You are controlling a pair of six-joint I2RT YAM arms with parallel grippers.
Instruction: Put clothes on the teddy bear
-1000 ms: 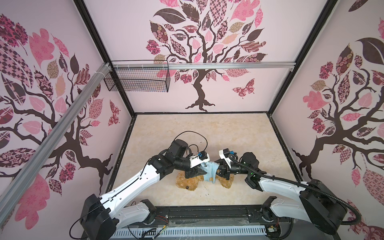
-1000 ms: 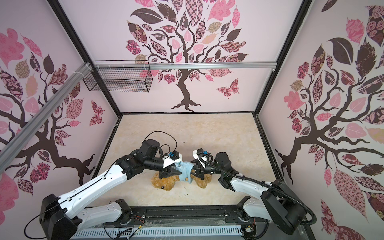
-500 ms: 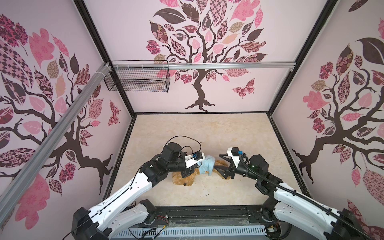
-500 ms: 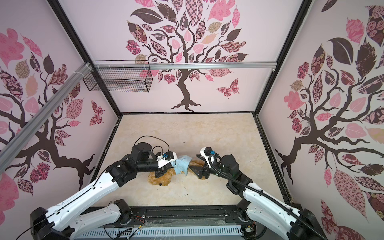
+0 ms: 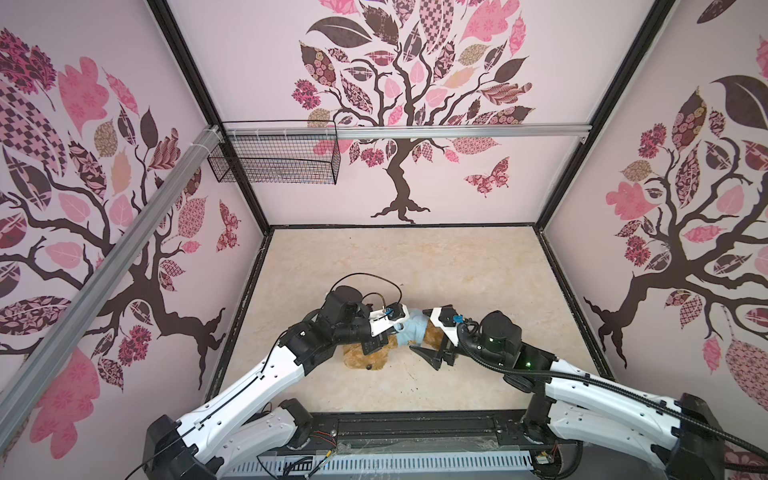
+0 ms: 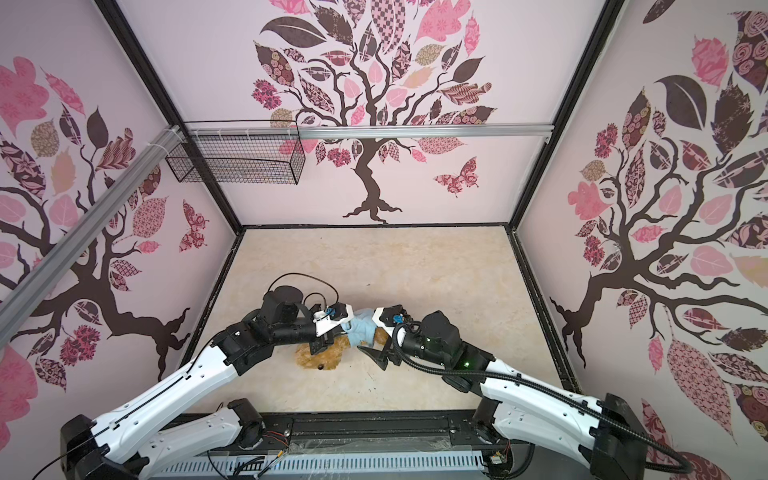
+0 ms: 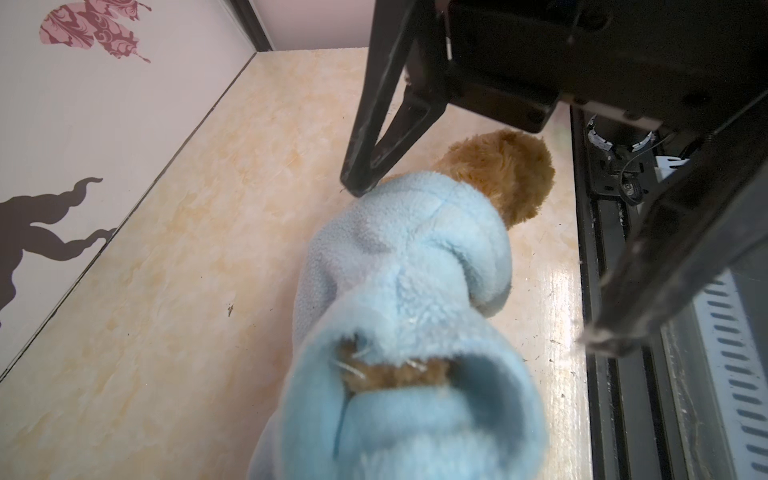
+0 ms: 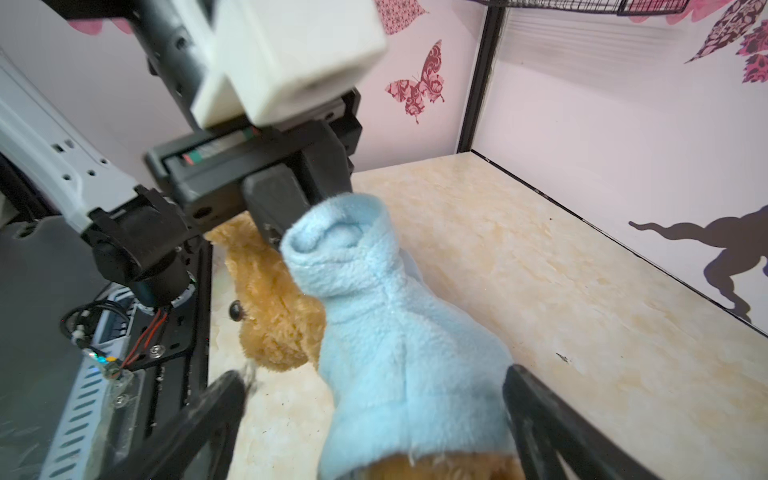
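- The golden-brown shaggy plush teddy bear [image 5: 365, 362] lies near the front edge of the beige marbled table [image 5: 395, 266], largely hidden by the arms and its light blue fleece shirt [image 7: 395, 270].
- The left gripper [image 8: 276, 226] is pinched on a sleeve cuff, tips buried in fleece.
- The right gripper [image 8: 374, 376] is spread wide, straddling the clothed body.

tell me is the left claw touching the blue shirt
Touching. The right wrist view shows the left claw pinched onto the raised sleeve end of the blue shirt, with no gap between them.
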